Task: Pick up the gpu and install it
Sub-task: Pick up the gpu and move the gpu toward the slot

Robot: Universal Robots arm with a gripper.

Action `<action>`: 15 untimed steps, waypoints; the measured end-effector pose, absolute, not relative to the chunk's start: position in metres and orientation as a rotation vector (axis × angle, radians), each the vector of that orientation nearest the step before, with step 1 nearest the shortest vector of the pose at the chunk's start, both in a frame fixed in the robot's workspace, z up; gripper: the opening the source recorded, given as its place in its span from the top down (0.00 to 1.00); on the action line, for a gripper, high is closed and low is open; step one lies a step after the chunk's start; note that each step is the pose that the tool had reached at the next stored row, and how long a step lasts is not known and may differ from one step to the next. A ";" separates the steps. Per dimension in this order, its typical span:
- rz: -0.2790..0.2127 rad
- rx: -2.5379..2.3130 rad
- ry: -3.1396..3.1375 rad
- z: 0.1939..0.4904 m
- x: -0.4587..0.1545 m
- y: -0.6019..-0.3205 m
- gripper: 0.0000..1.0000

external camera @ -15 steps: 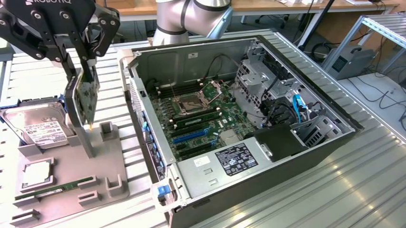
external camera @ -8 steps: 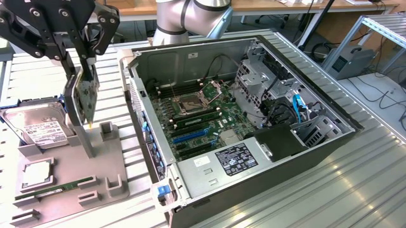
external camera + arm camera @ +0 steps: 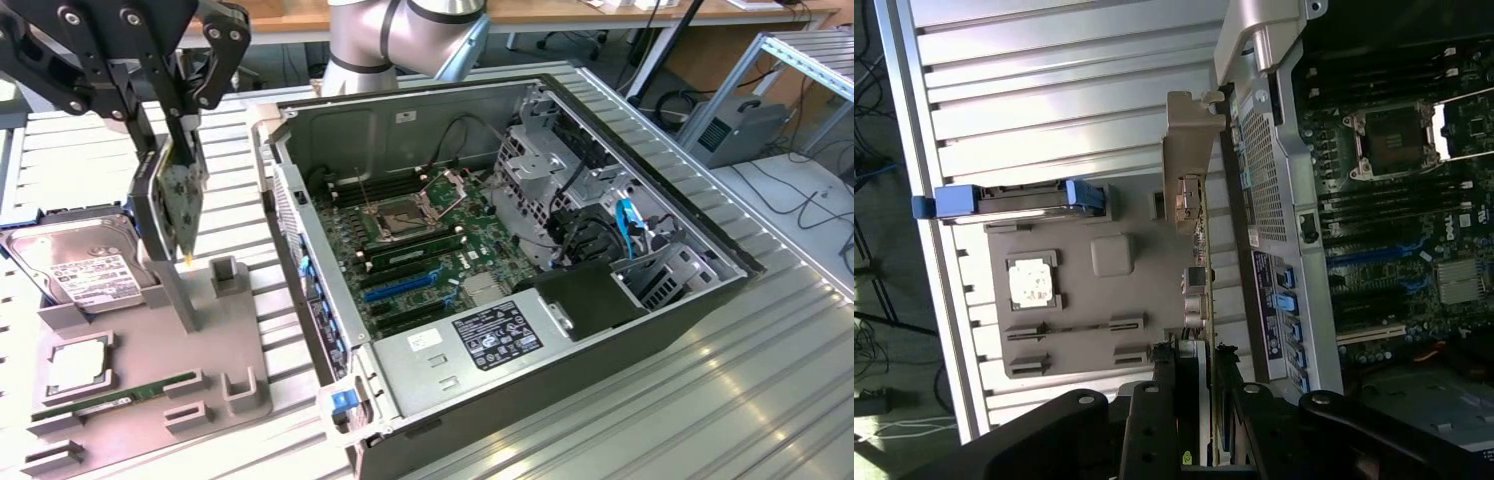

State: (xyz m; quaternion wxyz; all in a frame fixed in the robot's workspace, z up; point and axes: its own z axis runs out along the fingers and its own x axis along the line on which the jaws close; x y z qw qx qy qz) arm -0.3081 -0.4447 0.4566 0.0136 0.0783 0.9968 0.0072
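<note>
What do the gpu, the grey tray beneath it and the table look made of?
The gpu: green matte circuit board, likely fibreglass laminate; its end bracket looks like dull sheet metal. The tray: uniform matte grey with moulded slots, probably plastic. The table: ribbed silver surface with glare streaks, apparently aluminium.

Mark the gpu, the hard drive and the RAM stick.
gpu (image 3: pixel 180 205): exterior view, on the green board's face.
hard drive (image 3: pixel 91 280): exterior view, on its white label.
RAM stick (image 3: pixel 114 397): exterior view, at the middle of its length.
</note>
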 end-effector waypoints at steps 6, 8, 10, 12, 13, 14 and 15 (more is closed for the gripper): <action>0.022 0.244 3.105 0.460 -0.308 -0.445 0.73; 0.022 0.244 3.105 0.460 -0.308 -0.445 0.73; 0.022 0.244 3.105 0.461 -0.308 -0.445 0.73; 0.022 0.244 3.105 0.462 -0.308 -0.445 0.73; 0.023 0.244 3.105 0.463 -0.308 -0.445 0.73; 0.023 0.244 3.105 0.463 -0.308 -0.445 0.73; 0.023 0.244 3.105 0.463 -0.308 -0.445 0.73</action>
